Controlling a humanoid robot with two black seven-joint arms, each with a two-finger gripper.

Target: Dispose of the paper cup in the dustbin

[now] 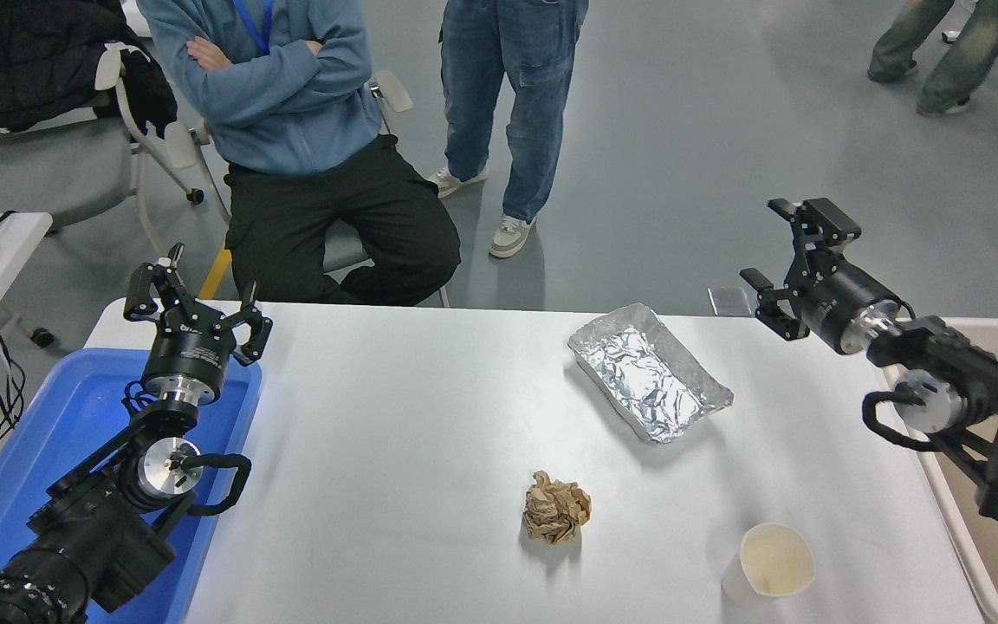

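Your cup (768, 565) stands upright near the front right of the bench (430, 416), mouth up, cream inside showing, with nothing touching it. The bin (975, 555) sits off the bench's right edge, close beside it; you see only part of its rim and pale inner wall, the rest cut by the picture's edge or hidden behind your right arm. Your right gripper (783, 251) hangs in the air above the far right corner of the bench, well apart from the cup and pointing toward the far left; its jaws are spread and hold nothing. The arm behind it crosses over the bin's far end. Your left gripper (196, 303) is parked at the far left corner of the bench, over the far end of the blue tray (40, 433), its jaws also spread and empty. A crumpled brown paper ball (556, 508) lies left of the cup, near it but not touching. A foil tray (648, 371) lies at an angle farther back, between the ball and your right gripper. Beyond the bench a person (308, 130) sits with arms crossed, and another (508, 104) stands just beside them.
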